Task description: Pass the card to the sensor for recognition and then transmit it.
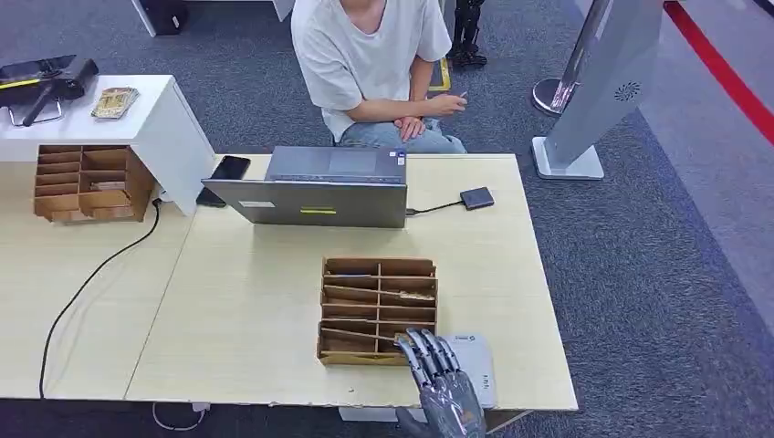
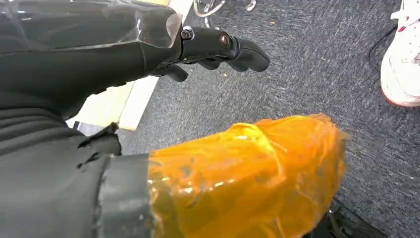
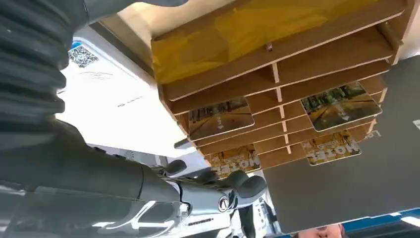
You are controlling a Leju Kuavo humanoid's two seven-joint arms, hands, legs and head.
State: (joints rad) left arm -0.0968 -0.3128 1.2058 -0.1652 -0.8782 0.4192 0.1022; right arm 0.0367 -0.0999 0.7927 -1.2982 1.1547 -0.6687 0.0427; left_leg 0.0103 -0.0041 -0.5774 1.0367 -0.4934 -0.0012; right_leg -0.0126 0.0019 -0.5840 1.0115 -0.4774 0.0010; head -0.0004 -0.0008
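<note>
My right hand (image 1: 444, 383) hovers empty, fingers spread, at the tabletop's (image 1: 256, 301) near edge, just beside the wooden card rack (image 1: 378, 308). Cards (image 3: 221, 118) lie in its slots. My left hand (image 2: 213, 47) hangs over carpet, loosely apart.

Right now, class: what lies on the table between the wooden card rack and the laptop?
Nothing: the head view shows bare tabletop between the card rack and the laptop.

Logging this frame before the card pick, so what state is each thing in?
Laptop: open, screen toward the person.
Card rack: on the table, cards in several slots.
Right hand: open, at the rack's near corner, holding nothing.
Left hand: empty, over the carpet.
</note>
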